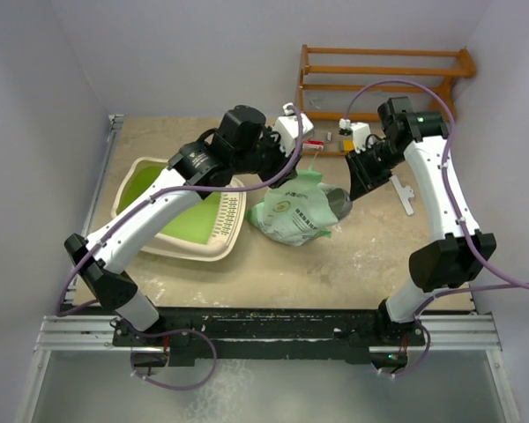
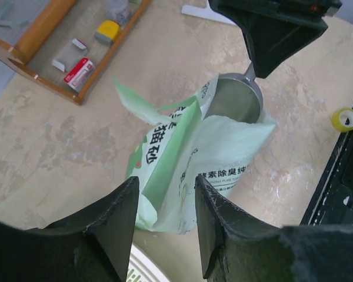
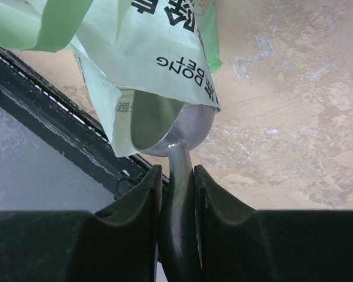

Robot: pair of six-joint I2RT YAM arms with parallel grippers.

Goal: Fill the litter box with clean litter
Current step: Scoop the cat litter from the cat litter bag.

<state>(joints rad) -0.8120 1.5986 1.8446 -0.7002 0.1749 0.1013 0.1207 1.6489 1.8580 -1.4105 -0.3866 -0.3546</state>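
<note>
The litter box (image 1: pixel 150 173) lies at the left, its green inside bare and its slotted grille toward the middle; its rim shows in the left wrist view (image 2: pixel 142 265). No clean litter granules show. A light green printed bag (image 1: pixel 293 216) stands in the middle. My left gripper (image 1: pixel 286 176) hovers open just above the bag (image 2: pixel 170 158), holding nothing. My right gripper (image 3: pixel 177 171) is shut on the handle of a shiny metal scoop (image 3: pixel 165 132), whose bowl sits in the bag's open mouth (image 3: pixel 153 47). The scoop (image 2: pixel 238 97) and right gripper (image 2: pixel 270 35) also show in the left wrist view.
A wooden rack (image 1: pixel 383 75) stands at the back right with small items by it, such as a red-and-white box (image 2: pixel 77 73). A white part (image 1: pixel 404 194) lies right of the bag. A yellow tape roll (image 2: pixel 344 119) sits near the black base rail (image 1: pixel 273 322).
</note>
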